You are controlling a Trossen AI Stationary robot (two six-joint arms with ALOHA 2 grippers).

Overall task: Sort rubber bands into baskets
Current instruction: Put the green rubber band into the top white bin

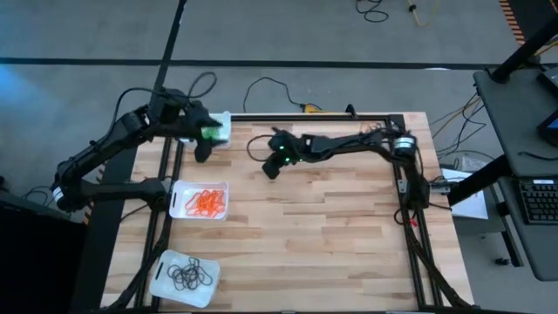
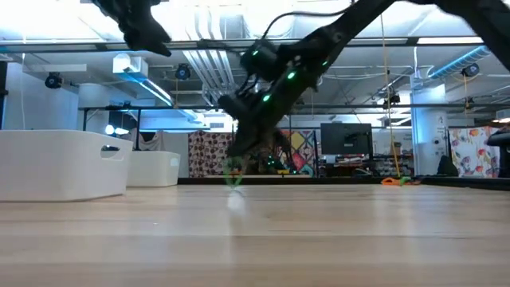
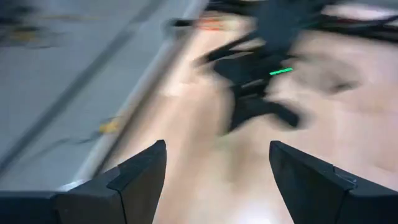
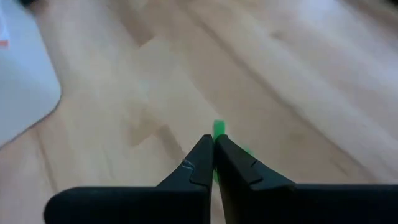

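Rubber bands are what this job is about, and most of them already lie in the baskets. Start with the biggest thing: the wooden table [image 1: 331, 235], which holds all the rest.

Next come the two dark arms. The left arm reaches to the far left corner, and the left gripper [image 1: 202, 150] hangs by the far basket [image 1: 223, 120], with its fingers [image 3: 138, 177] spread wide and nothing between them. The right arm stretches across the far side of the table. The right gripper [image 1: 272, 169] points down near the middle of that side.

Then the baskets. The far one has something green in it. The middle basket [image 1: 179, 202] holds orange bands [image 1: 207, 203]. The near basket [image 1: 166, 281] holds black bands [image 1: 189, 276].

Smallest of all is one green band [image 4: 218, 129]. The right gripper's fingers are pinched tight together on it, just above the wood, and a bit of green pokes out past the tips.

What could go wrong? The band is thin and only held at the very tips, so it may slip out on the way. It must go to the far basket, but the left gripper is moving right beside it, so the two arms could bump. The band could also stick to a finger and not drop.
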